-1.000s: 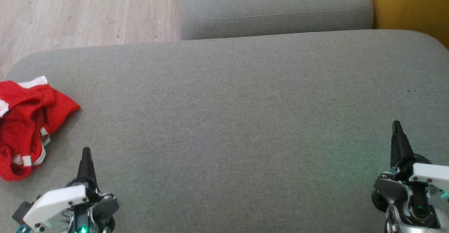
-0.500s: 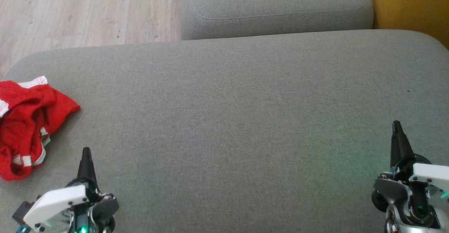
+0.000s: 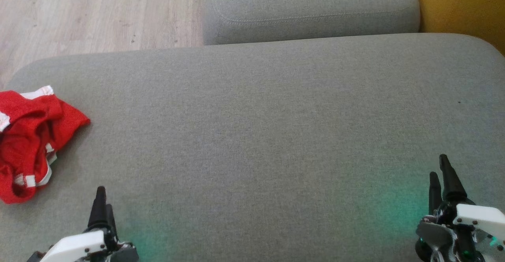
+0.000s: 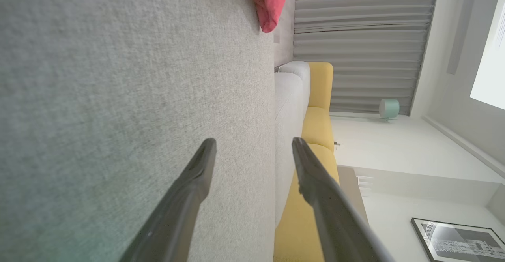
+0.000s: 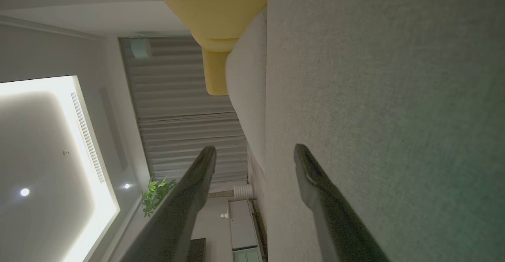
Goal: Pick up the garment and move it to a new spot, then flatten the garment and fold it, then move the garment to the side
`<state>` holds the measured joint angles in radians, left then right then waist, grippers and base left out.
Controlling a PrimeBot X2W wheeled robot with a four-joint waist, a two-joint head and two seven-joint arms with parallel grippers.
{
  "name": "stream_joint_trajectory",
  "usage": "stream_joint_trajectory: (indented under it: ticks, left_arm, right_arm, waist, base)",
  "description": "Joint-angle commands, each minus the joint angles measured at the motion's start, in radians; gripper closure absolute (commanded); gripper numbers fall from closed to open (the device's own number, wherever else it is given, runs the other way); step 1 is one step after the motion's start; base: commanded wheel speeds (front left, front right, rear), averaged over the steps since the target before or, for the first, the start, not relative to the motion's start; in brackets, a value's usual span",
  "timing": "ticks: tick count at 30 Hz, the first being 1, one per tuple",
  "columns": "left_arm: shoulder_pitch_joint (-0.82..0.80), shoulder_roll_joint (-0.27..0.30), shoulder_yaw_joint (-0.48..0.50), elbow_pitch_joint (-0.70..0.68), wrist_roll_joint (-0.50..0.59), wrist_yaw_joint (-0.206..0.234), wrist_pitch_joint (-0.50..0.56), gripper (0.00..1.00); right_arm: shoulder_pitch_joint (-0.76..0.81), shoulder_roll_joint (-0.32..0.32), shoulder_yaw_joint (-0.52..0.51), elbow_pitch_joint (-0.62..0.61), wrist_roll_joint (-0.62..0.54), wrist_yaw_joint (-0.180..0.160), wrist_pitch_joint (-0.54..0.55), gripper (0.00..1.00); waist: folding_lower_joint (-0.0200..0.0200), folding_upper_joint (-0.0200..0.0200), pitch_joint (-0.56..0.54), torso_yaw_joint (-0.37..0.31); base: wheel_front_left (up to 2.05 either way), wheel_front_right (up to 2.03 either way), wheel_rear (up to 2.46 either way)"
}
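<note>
The garment (image 3: 31, 143) is a crumpled red piece with white trim, lying at the left edge of the grey cushion (image 3: 252, 116). It also shows at the top of the left wrist view as a red garment (image 4: 272, 1). My left gripper (image 3: 104, 199) hovers at the lower left, to the right of the garment and nearer me, apart from it. In its own view the left gripper (image 4: 252, 143) is open with nothing between the fingers. My right gripper (image 3: 438, 165) stands far off at the lower right. The right gripper (image 5: 255, 150) is open and empty too.
A second grey cushion (image 3: 307, 9) lies behind the big one. Wooden floor (image 3: 79, 13) shows at the top left, just past the cushion's rounded edge. A yellow seat (image 3: 461, 5) borders the top right corner.
Both grippers have gone from shut to open and drawn back toward the bottom of the head view. A green glow now falls on the cushion near each. The garment has not moved.
</note>
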<state>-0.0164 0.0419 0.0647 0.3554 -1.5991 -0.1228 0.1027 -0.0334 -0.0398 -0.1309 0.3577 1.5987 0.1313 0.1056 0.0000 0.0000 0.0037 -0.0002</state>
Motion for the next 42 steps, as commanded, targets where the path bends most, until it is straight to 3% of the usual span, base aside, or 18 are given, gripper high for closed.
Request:
stream_joint_trajectory:
  ticks: [1,12,42]
  left_arm:
    - [-0.05,0.005,-0.002,-0.032,0.016,-0.001,-0.01,0.0]
    - [-0.071,0.014,-0.01,-0.032,0.154,-0.001,-0.043,0.0]
    - [-0.126,0.039,-0.061,0.0,0.579,0.035,-0.128,0.0]
  right_arm:
    - [-0.047,-0.008,0.007,-0.039,-0.012,0.0,-0.01,0.0]
    - [-0.077,-0.036,0.04,-0.031,-0.095,0.0,-0.047,0.0]
    - [-0.156,-0.068,0.135,0.025,-0.511,0.0,-0.132,0.0]
  waist:
    - [0.0001,0.0,0.0,0.0]
    - [0.0001,0.0,0.011,-0.003]
    - [0.0,0.0,0.039,-0.012]
  base:
    - [0.0,0.0,0.0]
    - [0.0,0.0,0.0]
    - [0.0,0.0,0.0]
